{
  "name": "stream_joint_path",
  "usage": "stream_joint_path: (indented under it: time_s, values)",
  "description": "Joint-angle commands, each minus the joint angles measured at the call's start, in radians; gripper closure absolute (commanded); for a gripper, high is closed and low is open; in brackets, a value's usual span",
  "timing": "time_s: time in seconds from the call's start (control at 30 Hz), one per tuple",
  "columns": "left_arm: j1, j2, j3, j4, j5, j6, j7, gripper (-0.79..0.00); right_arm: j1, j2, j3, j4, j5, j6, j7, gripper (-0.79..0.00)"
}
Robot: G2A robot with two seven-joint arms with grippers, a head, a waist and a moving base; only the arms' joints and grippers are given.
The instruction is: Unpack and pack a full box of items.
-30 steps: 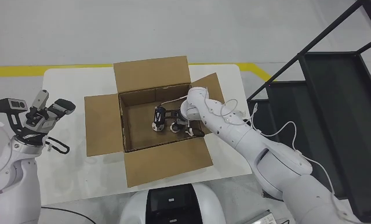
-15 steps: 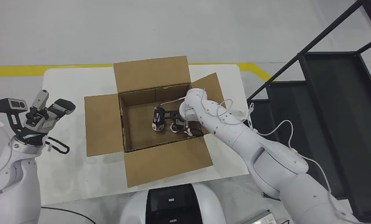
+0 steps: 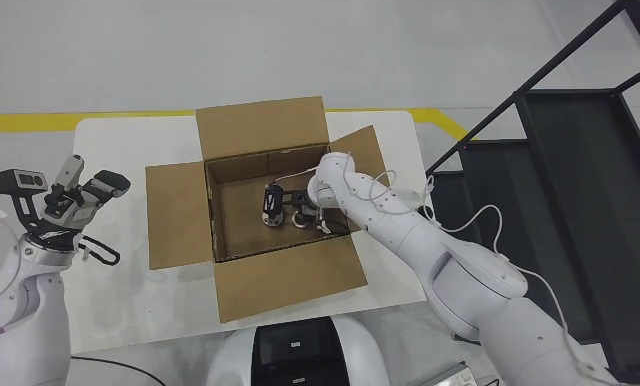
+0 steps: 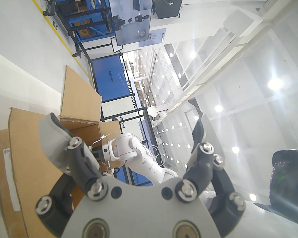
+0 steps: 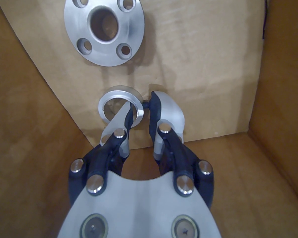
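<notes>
An open cardboard box (image 3: pixel 180 214) stands in the middle of the white table. On its floor lie a round metal flange (image 5: pixel 103 21) with several bolt holes and a smaller metal ring (image 5: pixel 114 100). My right gripper (image 5: pixel 140 111) is down inside the box, beside the flange. It is closing on the ring's wall, with one finger inside the ring and the other outside. In the top view the right gripper (image 3: pixel 288 208) is near the box's middle. My left gripper (image 3: pixel 92 190) hangs open over the table's left end, well clear of the box, and holds nothing (image 4: pixel 125 134).
All the box flaps (image 3: pixel 262 124) are folded outward over the table (image 3: pixel 120 286). Inside the box, cardboard walls (image 5: pixel 275 100) close in around the right gripper. A black staircase (image 3: pixel 560 146) stands to the right of the table.
The right arm has shifted slightly to the left inside the box. The left arm has not moved.
</notes>
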Motion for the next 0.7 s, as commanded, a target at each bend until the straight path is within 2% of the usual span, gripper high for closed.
stream_joint_path:
  time_s: [0.0,0.03,0.2,0.4,0.53,0.67]
  values:
    - [0.0,0.0,0.0,0.0,0.0,0.0,0.0,-0.785,0.001,-0.002,0.0,0.005,-0.002,-0.001,-0.003,-0.022]
    - [0.0,0.0,0.0,0.0,0.0,0.0,0.0,-0.785,0.002,-0.003,0.0,0.004,-0.004,-0.003,-0.004,0.0]
    - [0.0,0.0,0.0,0.0,0.0,0.0,0.0,-0.785,0.009,0.001,0.011,-0.017,-0.008,-0.015,-0.005,0.0]
    - [0.0,0.0,0.0,0.0,0.0,0.0,0.0,-0.785,0.0,0.026,0.053,-0.091,-0.01,-0.026,0.019,0.0]
    - [0.0,0.0,0.0,0.0,0.0,0.0,0.0,-0.785,-0.024,0.066,0.127,-0.195,0.004,-0.028,0.039,0.0]
    - [0.0,0.0,0.0,0.0,0.0,0.0,0.0,-0.785,-0.096,0.125,0.249,-0.383,0.02,-0.034,0.083,0.0]
